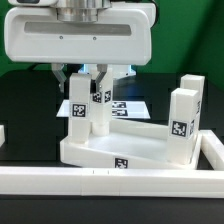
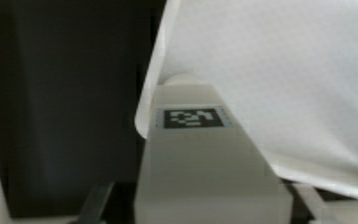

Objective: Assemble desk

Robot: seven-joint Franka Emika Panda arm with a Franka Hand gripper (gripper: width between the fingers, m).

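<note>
The desk slab (image 1: 120,150) lies white and slightly tilted at the table's middle. One leg (image 1: 79,112) stands at its corner on the exterior view's left, and two legs (image 1: 183,122) stand at the right. My gripper (image 1: 96,78) reaches down over a fourth upright leg (image 1: 100,105) next to the left one. In the wrist view this tagged leg (image 2: 195,135) stands between my fingers (image 2: 105,203). A narrow dark strip shows on each side, and the jaws are closed on the leg. The slab's white surface (image 2: 282,90) fills the space beside it.
A long white border rail (image 1: 110,182) runs along the front and turns back at the right (image 1: 212,150). The marker board (image 1: 132,105) lies behind the slab. The table is black, with a green backdrop behind it.
</note>
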